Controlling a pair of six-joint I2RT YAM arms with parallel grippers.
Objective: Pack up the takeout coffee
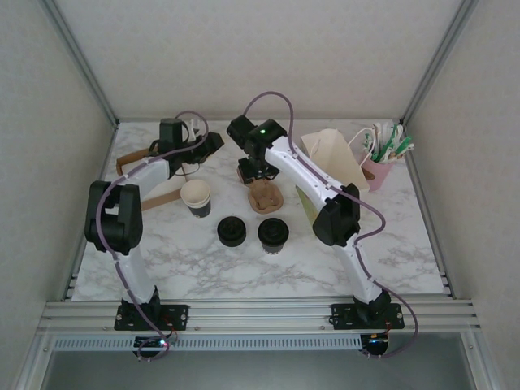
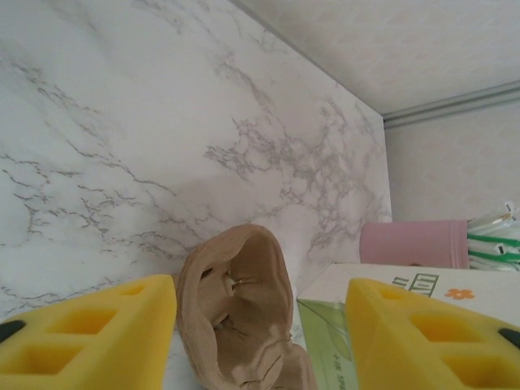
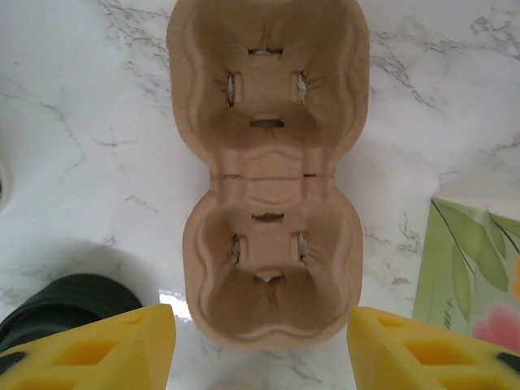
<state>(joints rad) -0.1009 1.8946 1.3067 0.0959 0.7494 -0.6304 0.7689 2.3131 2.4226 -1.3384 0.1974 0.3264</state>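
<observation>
A grey-veined marble surface [image 1: 244, 268] sits between pale walls [image 1: 244, 57], both claws part open (right claw [image 3: 260, 325] hanging over the brown cup carrier [image 3: 268, 171], left claw [image 2: 262, 309] raised nearby).

Takeout coffee [image 1: 274, 234]: black, lidded; upright; mid-table

Rises from two bases side by side at the near edge. Bends the white-and-black left arm [image 1: 134, 260] at its black elbow and reaches toward the far left, with the black left gripper [image 1: 210, 146] held raised and pointing rightward, yellow foam fingers [image 2: 89, 333] part open. Folds the white-and-black right arm [image 1: 302, 172] inward to the centre, aiming the black right gripper [image 1: 258, 172] straight down, yellow fingers [image 3: 89, 345] likewise part open.
</observation>
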